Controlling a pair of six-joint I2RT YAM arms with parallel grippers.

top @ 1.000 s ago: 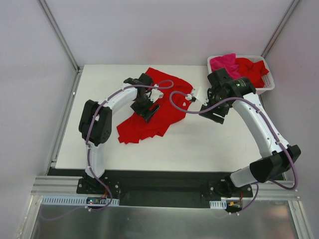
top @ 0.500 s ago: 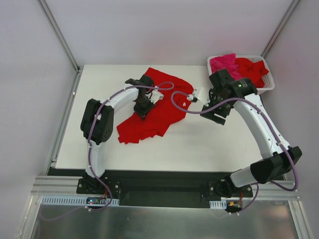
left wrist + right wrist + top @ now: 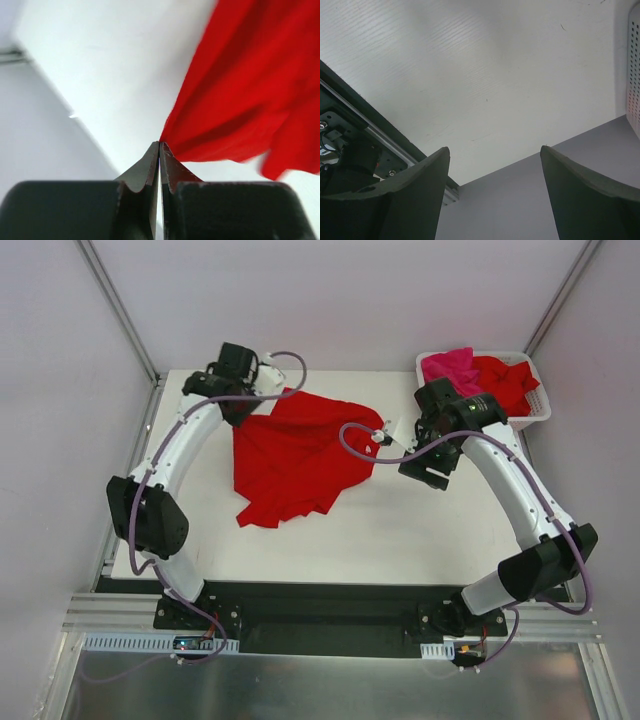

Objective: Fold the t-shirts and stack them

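Top external view: white slotted plastic basket (image 3: 541, 411), far right, holds magenta-pink shirt (image 3: 450, 366) and red shirt (image 3: 506, 376). Mid-table, plain red cloth t-shirt (image 3: 300, 455), far-left corner pinched by left gripper (image 3: 159, 147); right gripper (image 3: 493, 148) spread, empty.

One t-shirt (image 3: 295, 455) is lying spread on the worktop (image 3: 440, 530), left of centre. The basket (image 3: 538, 408) is sitting at the far right corner, behind and right of it, holding more t-shirts (image 3: 485, 370).
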